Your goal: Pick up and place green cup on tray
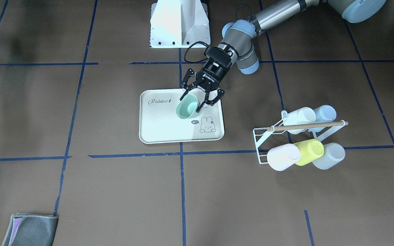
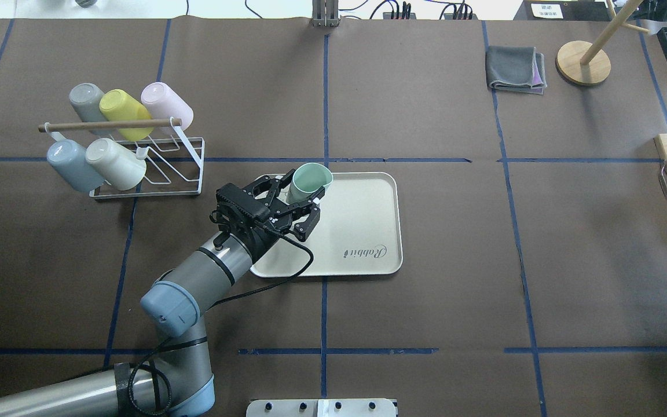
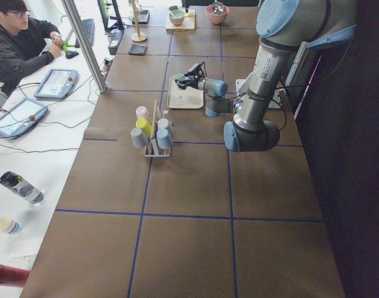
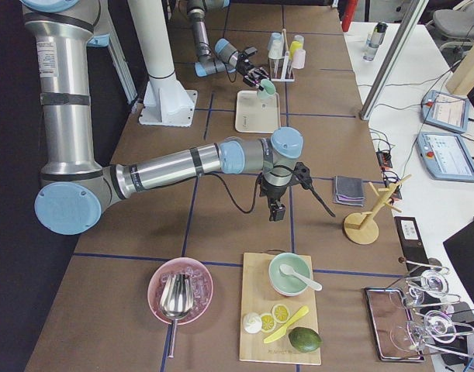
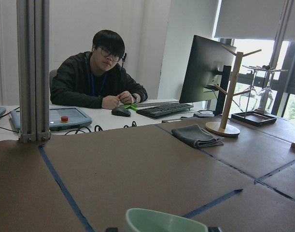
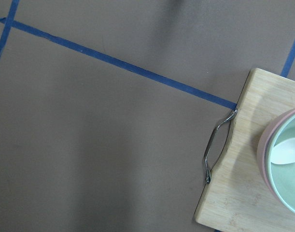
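Observation:
The green cup (image 1: 186, 106) is tilted over the cream "Rabbit" tray (image 1: 162, 128), near the bunny drawing; I cannot tell whether its base touches the tray. My left gripper (image 1: 193, 100) reaches in from the robot's side with one finger on each side of the cup and looks shut on it. From overhead the cup (image 2: 308, 180) is at the tray's (image 2: 368, 231) far edge, a little left of centre. The cup's rim (image 5: 166, 220) shows at the bottom of the left wrist view. My right gripper (image 4: 277, 209) hangs over bare table; it is open.
A white wire rack (image 2: 189, 174) with a wooden bar holds several pastel cups, one of them yellow (image 2: 122, 110), left of the tray. A grey cloth (image 2: 516, 69) and a wooden mug tree (image 2: 583, 62) are far right. A wooden board (image 6: 244, 159) carries a bowl.

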Motion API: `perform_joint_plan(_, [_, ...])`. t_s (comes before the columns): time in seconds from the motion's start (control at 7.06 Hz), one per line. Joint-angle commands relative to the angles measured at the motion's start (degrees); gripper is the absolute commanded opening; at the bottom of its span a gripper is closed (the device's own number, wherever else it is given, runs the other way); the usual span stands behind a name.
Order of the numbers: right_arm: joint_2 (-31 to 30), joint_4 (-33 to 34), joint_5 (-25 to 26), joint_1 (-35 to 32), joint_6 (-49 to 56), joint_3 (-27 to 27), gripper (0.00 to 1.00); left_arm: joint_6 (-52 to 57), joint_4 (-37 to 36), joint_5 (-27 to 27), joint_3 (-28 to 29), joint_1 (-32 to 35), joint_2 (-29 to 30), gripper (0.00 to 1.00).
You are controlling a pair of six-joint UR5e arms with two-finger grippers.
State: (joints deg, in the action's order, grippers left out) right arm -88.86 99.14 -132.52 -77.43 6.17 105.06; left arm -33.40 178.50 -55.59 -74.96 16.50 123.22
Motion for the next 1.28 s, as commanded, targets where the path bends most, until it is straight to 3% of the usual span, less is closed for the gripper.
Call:
perform_joint_plan(0.0, [0.0, 0.0, 0.0, 0.0, 0.0, 0.1, 1.0, -1.5, -0.3, 2.4, 2.6, -0.5, 2.1, 0.5])
perform_joint_plan(0.14, [0.0, 0.0, 0.0, 0.0, 0.1, 0.1, 1.0, -3.1, -0.3, 3.7, 6.3, -0.7, 4.9, 0.51])
perform_joint_plan(0.71, [0.0, 0.0, 0.0, 0.0, 0.0, 0.0, 1.0, -3.3, -0.3, 3.7, 8.4, -0.8, 5.4, 0.56])
perform_joint_plan(1.13, [0.0, 0.0, 0.1, 0.0, -0.1, -0.2, 1.0, -3.4, 0.0, 3.5, 9.1, -0.8, 5.4, 0.74])
